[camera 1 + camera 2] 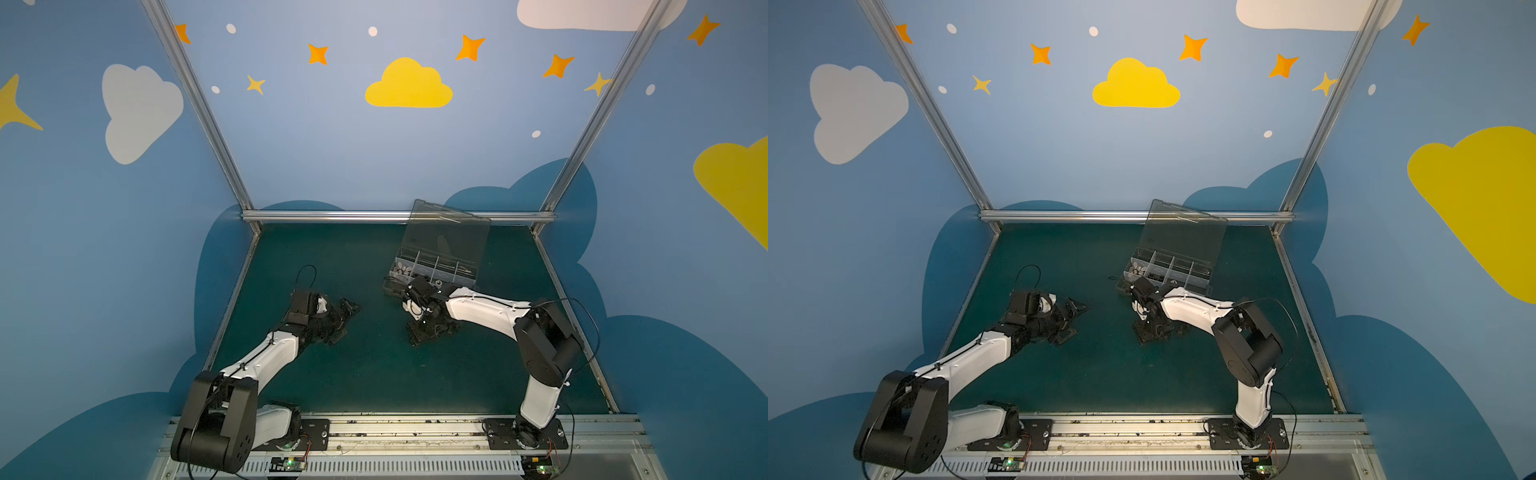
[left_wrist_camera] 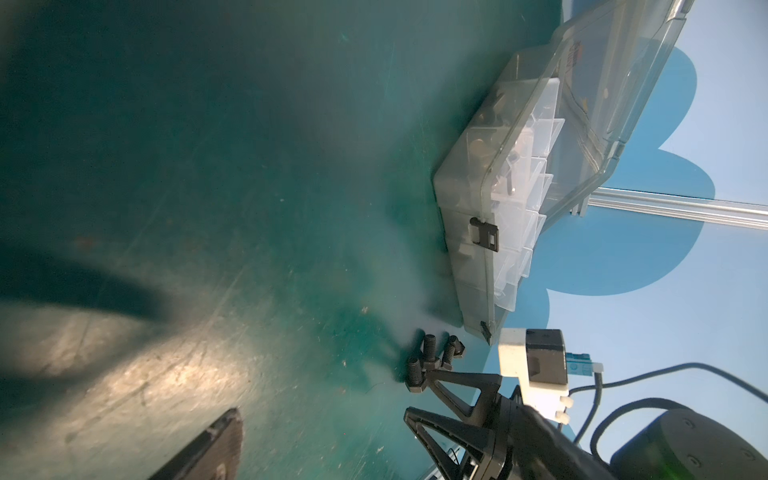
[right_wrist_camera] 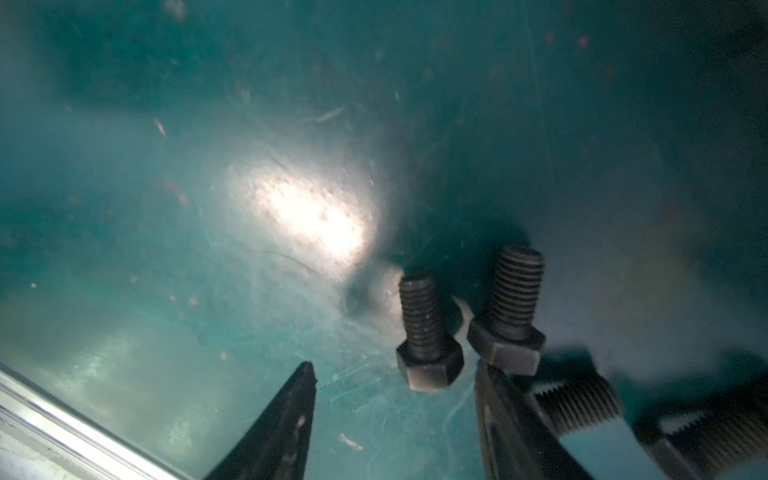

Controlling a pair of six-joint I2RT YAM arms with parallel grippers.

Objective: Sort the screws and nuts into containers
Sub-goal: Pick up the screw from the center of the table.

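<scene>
Right gripper [image 3: 395, 368] jaws apart astride black screw [image 3: 424, 332]; left gripper [image 1: 349, 323] wide; lid label [image 2: 575, 52] unreadable.

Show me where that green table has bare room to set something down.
Widest bare mat: the near stretch from the front rail up to the left gripper and right gripper. Also the far corner between the left gripper and the back rail. Crowded: black bolts cluster at the right gripper, before the box.
</scene>
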